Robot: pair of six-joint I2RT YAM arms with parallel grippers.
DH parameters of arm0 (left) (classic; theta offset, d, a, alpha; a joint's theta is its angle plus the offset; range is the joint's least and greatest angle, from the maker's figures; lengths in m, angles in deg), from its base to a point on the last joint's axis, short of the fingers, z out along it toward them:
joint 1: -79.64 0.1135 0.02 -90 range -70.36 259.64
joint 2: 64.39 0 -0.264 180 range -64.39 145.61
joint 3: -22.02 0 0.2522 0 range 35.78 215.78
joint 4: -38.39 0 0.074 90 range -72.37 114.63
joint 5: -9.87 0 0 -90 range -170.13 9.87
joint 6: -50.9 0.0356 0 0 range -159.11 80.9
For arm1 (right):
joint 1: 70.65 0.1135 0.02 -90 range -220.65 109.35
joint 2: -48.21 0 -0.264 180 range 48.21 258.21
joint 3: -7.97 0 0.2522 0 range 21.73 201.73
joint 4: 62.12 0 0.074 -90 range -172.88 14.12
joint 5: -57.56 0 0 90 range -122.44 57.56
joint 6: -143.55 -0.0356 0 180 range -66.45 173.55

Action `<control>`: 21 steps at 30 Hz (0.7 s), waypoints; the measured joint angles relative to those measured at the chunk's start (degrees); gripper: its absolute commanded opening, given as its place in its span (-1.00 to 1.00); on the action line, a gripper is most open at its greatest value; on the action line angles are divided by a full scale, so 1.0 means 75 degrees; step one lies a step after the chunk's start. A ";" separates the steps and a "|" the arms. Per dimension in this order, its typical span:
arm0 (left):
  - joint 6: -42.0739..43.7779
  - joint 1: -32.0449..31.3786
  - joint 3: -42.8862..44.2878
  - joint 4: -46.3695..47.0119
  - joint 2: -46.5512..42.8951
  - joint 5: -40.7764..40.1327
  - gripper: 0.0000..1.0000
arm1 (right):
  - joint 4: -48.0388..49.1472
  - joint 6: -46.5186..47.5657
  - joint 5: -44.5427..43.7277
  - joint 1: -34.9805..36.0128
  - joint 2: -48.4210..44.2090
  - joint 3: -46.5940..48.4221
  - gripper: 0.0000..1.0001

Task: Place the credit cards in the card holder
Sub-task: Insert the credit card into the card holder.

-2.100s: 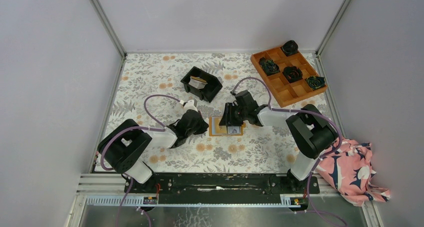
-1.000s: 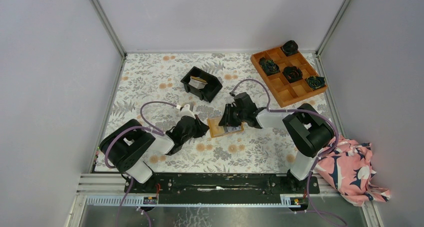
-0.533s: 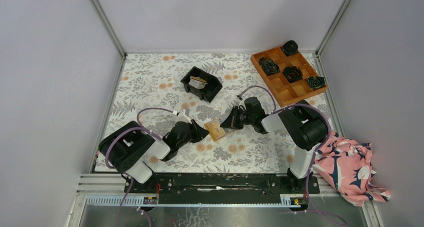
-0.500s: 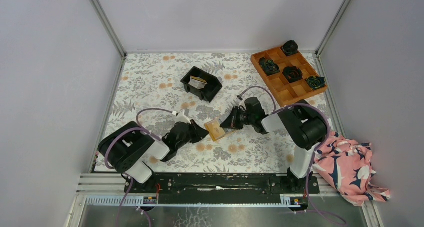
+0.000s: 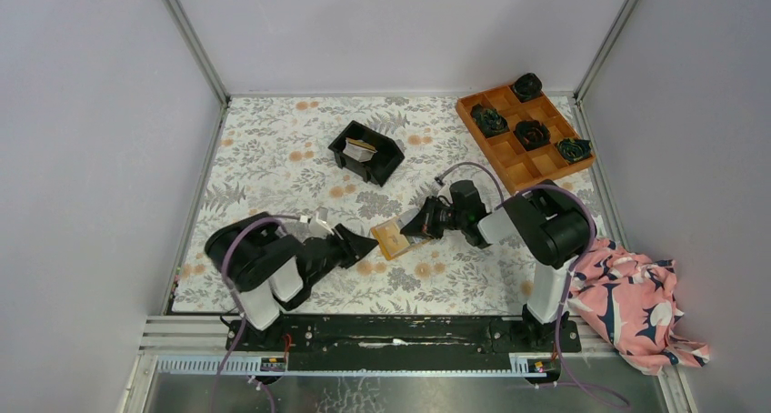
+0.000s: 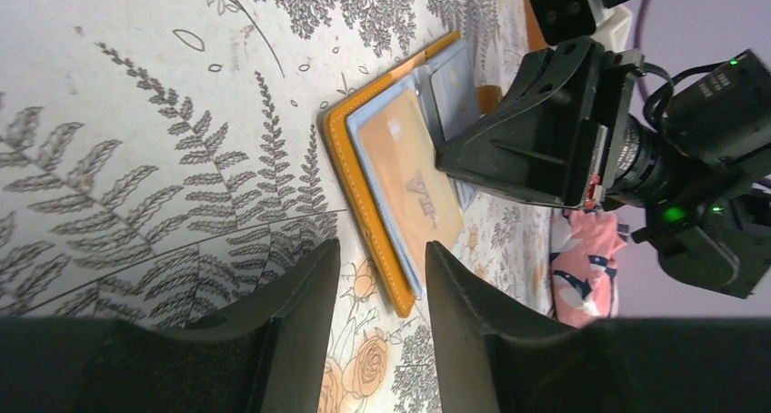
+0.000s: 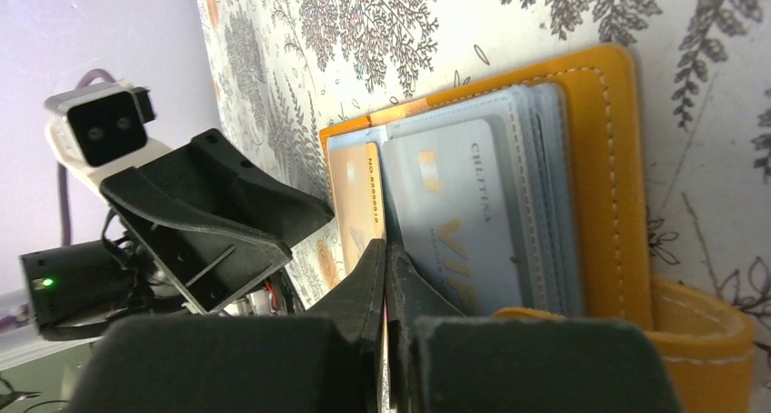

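From above you get the card holder (image 5: pixel 392 239) only as a small tan patch. Its pockets and cards are too small to tell apart, and the right hand (image 5: pixel 418 230) covers its right end. In the right wrist view that hand's pressed-together fingers (image 7: pixel 360 290) hide the lower parts of the tan card (image 7: pixel 355 195) and the grey card (image 7: pixel 459 222). You cannot tell whether a card edge sits between the tips; possibly none does. In the left wrist view the right hand blocks part of the holder's far side, and the bottom edge cuts off the left hand (image 6: pixel 380 254). The contents of the black bin (image 5: pixel 365 152) are too small to count.
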 measured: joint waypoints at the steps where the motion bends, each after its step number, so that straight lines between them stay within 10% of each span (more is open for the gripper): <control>1: -0.0093 0.0003 0.0006 0.0393 0.0321 0.0032 0.07 | 0.0079 -0.0070 0.0041 -0.0015 0.0020 -0.0026 -1.00; 21: -0.1093 0.0082 0.0280 0.1920 0.1868 0.0329 0.15 | 0.1276 -0.1343 0.0341 -0.0143 0.0440 -0.0175 -1.00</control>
